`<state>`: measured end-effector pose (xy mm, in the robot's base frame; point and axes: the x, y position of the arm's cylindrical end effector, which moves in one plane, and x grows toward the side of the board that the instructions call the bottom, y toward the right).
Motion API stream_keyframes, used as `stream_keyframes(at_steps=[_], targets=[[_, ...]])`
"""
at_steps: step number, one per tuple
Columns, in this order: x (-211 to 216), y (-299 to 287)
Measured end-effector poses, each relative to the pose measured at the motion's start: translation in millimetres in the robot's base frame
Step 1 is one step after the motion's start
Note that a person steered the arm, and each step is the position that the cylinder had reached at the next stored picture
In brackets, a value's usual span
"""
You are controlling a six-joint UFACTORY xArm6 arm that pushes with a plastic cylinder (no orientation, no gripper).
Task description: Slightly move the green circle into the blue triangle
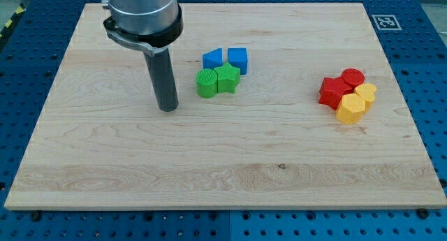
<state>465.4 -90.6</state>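
Observation:
The green circle (206, 83) sits near the board's upper middle, touching a green star (227, 78) on its right. The blue triangle (214, 58) lies just above the green circle, nearly touching it, with a blue cube (238, 59) to its right. My tip (168, 108) rests on the board to the left of the green circle and slightly lower in the view, a short gap away, touching no block.
A cluster at the view's right holds a red star (333, 91), a red circle (353, 78), a yellow hexagon (350, 109) and another yellow block (365, 93). The wooden board (223, 171) sits on a blue perforated table.

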Motion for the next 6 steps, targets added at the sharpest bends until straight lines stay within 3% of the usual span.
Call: stream_keyframes(at_steps=[3, 5, 6], targets=[[-37, 33], [-25, 32], [-41, 46]])
